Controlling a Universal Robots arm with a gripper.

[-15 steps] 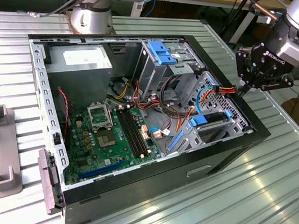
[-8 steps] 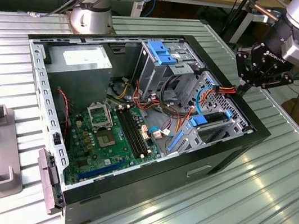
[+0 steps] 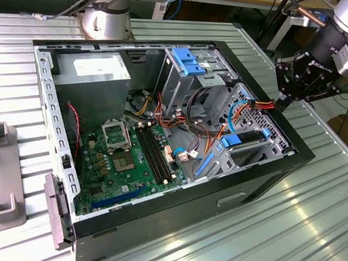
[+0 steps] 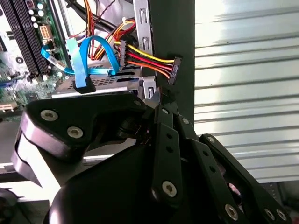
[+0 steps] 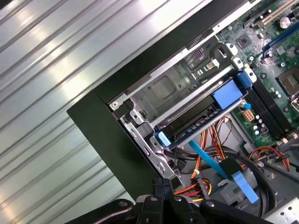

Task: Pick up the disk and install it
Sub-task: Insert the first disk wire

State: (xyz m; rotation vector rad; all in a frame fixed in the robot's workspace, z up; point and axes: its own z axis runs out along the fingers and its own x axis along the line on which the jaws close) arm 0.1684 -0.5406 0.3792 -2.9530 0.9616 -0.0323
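Claw [image 3: 284, 95] tips are drawn together on nothing. It hangs over the computer case [image 3: 167, 212] wall at the exterior view's right, just beside a loose power plug [image 4: 175, 70]. The disk [image 3: 246, 140] lies below and inward of it in the corner bay. Its long blue-railed edge runs crosswise to that wall, and it looks already seated.

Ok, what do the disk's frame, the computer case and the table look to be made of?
Disk: frame looks like bright blue moulded plastic, smooth and slightly glossy; the body is mostly hidden. Computer case: apparently sheet metal, matte black outside, bare grey inside. Table: ribbed metal, probably aluminium, bright with glare streaks.
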